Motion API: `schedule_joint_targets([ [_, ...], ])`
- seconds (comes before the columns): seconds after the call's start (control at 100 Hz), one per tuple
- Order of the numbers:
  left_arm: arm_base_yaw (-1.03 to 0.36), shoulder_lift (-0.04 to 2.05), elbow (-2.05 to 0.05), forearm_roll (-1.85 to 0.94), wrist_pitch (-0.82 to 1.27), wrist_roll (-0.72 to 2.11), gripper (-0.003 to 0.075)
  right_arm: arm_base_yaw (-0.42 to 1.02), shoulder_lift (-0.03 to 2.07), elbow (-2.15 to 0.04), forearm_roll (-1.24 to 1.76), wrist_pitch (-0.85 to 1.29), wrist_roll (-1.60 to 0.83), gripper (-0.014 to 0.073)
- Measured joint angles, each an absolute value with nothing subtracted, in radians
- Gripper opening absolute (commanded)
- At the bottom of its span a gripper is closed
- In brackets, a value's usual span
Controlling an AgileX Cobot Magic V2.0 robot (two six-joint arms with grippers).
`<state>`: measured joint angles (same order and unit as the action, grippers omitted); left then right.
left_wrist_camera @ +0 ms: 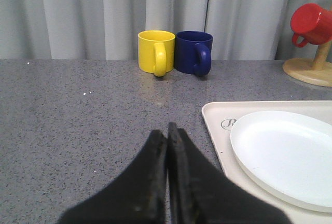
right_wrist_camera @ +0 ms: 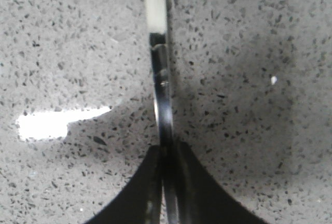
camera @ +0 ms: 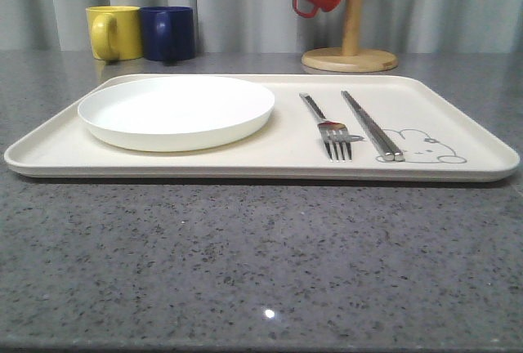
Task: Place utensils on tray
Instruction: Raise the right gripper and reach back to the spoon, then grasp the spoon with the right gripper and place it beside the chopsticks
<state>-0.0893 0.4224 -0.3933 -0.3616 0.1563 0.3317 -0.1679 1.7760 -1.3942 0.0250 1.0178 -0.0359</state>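
Right gripper (right_wrist_camera: 165, 154) pinches a slim metal utensil (right_wrist_camera: 162, 94), its end cut off, type unclear; left gripper (left_wrist_camera: 167, 133) pressed together above the desk (left_wrist_camera: 78, 120).

Ahead of the left end effector (left_wrist_camera: 167, 136) the grey tabletop (left_wrist_camera: 78, 120) lies bare up to the yellow mug (left_wrist_camera: 155, 51) and blue mug (left_wrist_camera: 193, 52). Just beside it, on its right, the tray (left_wrist_camera: 215, 125) rim and white plate (left_wrist_camera: 285, 154) block passage.
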Motion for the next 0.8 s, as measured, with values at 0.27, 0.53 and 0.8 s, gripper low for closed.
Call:
schedule_joint_targets([
  [0.27, -0.089, 0.422, -0.393, -0.362, 0.156, 0.332, -0.0018, -0.168, 1.758, -1.394, 0.043, 1.024, -0.036, -0.0034],
  [0.53, -0.089, 0.422, -0.393, -0.362, 0.156, 0.332, -0.0018, -0.123, 1.612, -1.394, 0.070, 1.057, 0.038, -0.0034],
  [0.8, -0.089, 0.422, -0.393, -0.362, 0.156, 0.332, -0.0018, 0.069, 1.528, -1.394, 0.074, 1.063, 0.172, -0.0034],
])
